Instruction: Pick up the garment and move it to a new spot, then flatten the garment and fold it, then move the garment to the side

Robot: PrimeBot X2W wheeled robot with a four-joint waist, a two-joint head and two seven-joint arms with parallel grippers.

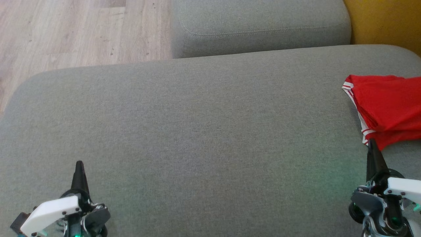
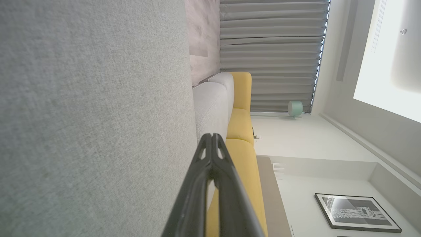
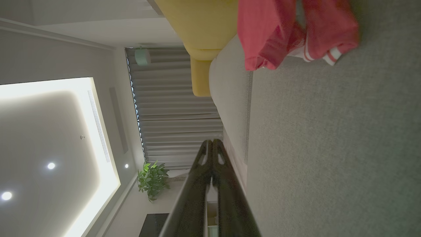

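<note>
Head view, red garment [image 1: 389, 107], grey sofa [image 1: 197, 138]

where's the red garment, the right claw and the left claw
red garment [image 1: 391, 105], head view, on the middle of the red cloth
right claw [image 1: 373, 146], head view, at its shut fingertips
left claw [image 1: 79, 166], head view, at its shut fingertips
</note>
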